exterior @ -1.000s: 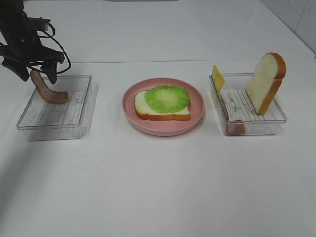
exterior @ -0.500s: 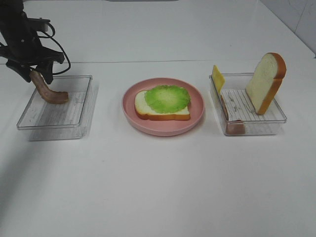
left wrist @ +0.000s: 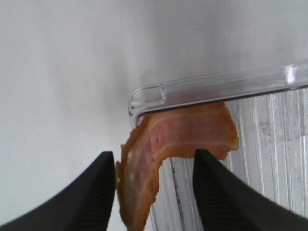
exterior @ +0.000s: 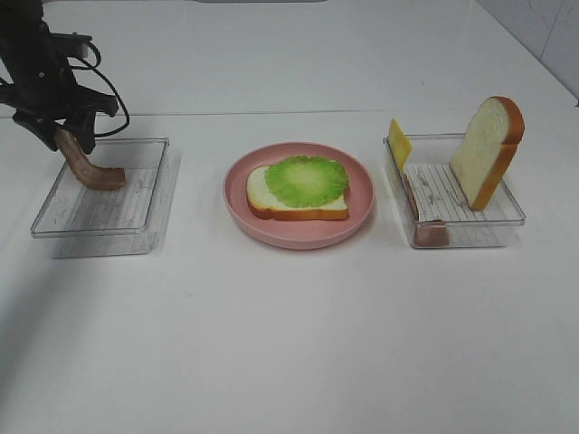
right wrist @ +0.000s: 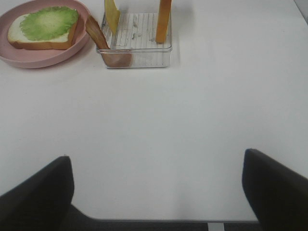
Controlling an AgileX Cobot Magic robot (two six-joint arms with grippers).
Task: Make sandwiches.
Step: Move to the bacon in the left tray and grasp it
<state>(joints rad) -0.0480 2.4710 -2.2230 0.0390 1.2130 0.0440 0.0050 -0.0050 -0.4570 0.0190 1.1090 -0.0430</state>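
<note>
On the pink plate [exterior: 298, 240] lies a bread slice [exterior: 261, 194] topped with green lettuce [exterior: 308, 179]; both show again in the right wrist view, bread slice [right wrist: 17, 31] and lettuce [right wrist: 48, 21]. A brown bacon strip [exterior: 90, 170] leans up out of the far left corner of the left clear tray [exterior: 109, 217]. My left gripper [exterior: 63, 137] is open and straddles the strip's raised end [left wrist: 178, 139]: one finger [left wrist: 96, 192] touches it, while the other finger [left wrist: 216, 192] stands off with a gap. My right gripper [right wrist: 159, 192] hangs open over bare table, out of the high view.
The right clear tray [exterior: 470, 226] holds an upright bread slice [exterior: 488, 149], a yellow cheese slice [exterior: 399, 143] and a brownish ham piece [exterior: 430, 233]. A black cable loops from the left arm [exterior: 113, 99]. White table surrounds the trays and plate.
The left jaws have narrowed around the bacon strip's upper end. The strip, plate and right tray have stayed put, and the right gripper shows no change.
</note>
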